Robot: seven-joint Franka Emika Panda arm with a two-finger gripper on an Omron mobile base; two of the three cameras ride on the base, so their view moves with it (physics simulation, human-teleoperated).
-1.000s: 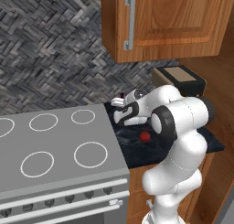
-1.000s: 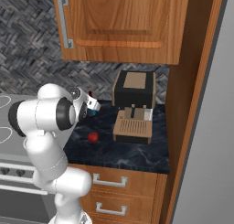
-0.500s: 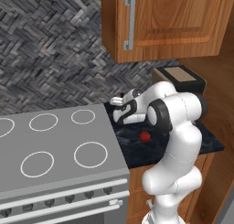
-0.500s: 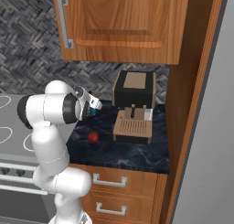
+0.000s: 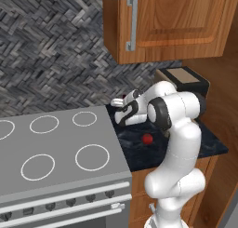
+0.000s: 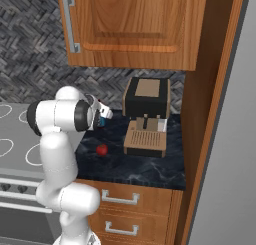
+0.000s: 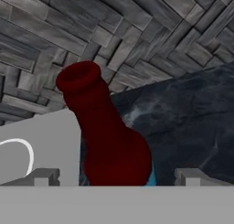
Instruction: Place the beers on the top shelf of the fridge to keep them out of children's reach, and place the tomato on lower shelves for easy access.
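Approaching: the two-finger gripper [image 7: 114, 176] has swung closer to the dark red bottle [image 7: 107, 131] than a second ago; the arm's elbow has shifted too.
Jaws: spread wide apart, one tip each side of the bottle; nothing clamped.
Bottle position: upright on the dark marbled counter [image 5: 204, 141], at the edge next to the grey cooktop [image 5: 56, 148].
Tomato: small glossy red ball [image 6: 102, 149], on the counter, in front of the bottle, untouched.
Task meaning: grasp appears imminent; no item has reached the fridge.
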